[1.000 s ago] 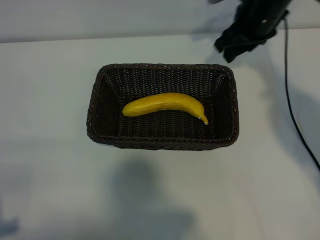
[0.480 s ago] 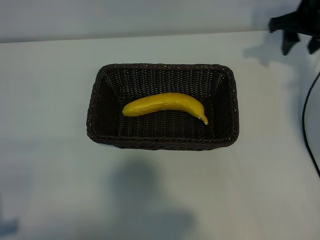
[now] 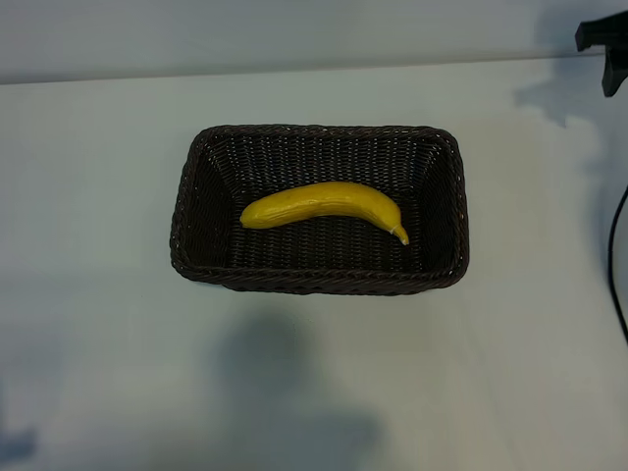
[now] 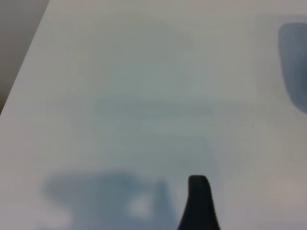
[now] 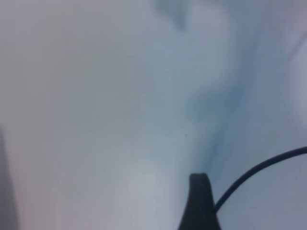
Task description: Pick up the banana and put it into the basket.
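- White and bare, the table (image 3: 108, 343) took up nearly the whole exterior view, with soft grey shadows along its near edge and at its far right corner.
- The basket (image 3: 186, 211), dark-brown wicker with a braided rim and rounded corners, sat a little left of the table's middle, its long sides running left to right.
- The banana (image 3: 319, 203) lay flat on the basket floor, inside the walls and about central, its bend arching toward the far side and its pale stem tip pointing right and near; nothing touched it.
- A thin black cable (image 3: 616, 265) ran down the right edge of the table, and showed again as a dark curve in the right wrist view.
- The right gripper (image 3: 603, 44) showed only as a small black shape at the far right corner, well apart from the basket; its jaws stood spread and held nothing, and one dark fingertip (image 5: 200, 201) showed over bare table in its wrist view.
- The left gripper was outside the exterior view; its wrist view showed one dark fingertip (image 4: 199, 203) above bare table, with the jaws spread and nothing held.
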{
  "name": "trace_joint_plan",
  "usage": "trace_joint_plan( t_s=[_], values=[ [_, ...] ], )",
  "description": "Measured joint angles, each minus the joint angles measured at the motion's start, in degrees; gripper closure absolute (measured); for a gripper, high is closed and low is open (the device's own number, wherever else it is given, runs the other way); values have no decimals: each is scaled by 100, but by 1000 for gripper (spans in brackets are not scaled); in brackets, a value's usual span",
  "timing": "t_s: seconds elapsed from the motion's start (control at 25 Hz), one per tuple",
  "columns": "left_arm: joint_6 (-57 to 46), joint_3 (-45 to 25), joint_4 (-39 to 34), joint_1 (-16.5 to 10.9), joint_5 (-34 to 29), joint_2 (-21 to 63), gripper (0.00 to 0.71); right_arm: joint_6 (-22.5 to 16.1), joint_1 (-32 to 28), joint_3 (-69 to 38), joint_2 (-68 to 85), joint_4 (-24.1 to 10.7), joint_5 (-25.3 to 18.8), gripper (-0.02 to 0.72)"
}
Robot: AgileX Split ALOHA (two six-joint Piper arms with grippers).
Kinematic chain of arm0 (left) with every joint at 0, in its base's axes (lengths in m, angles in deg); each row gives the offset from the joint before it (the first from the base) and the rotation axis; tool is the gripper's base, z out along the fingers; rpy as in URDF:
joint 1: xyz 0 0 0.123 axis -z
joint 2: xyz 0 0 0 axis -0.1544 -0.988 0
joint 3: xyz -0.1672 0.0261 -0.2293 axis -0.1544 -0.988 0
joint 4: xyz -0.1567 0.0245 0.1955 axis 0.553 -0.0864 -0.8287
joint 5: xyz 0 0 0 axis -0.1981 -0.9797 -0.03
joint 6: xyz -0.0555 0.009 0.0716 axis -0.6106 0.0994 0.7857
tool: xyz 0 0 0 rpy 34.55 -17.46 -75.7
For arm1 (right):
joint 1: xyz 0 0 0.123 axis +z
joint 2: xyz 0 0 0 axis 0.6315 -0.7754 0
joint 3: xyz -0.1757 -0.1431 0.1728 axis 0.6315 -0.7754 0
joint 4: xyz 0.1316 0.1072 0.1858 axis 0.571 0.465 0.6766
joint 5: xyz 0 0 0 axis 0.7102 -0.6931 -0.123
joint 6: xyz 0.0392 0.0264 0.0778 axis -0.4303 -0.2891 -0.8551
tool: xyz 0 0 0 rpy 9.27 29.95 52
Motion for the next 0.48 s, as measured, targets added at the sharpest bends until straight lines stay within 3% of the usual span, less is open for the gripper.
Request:
trace_joint_plan(
  t_s=[0.2, 0.48],
  values=[
    [13, 0, 0, 0, 0, 0, 139, 115, 0, -376, 665, -58, 11, 156],
    [12, 0, 0, 0, 0, 0, 139, 211, 0, -2211, 2545, -425, -10, 156]
  ],
)
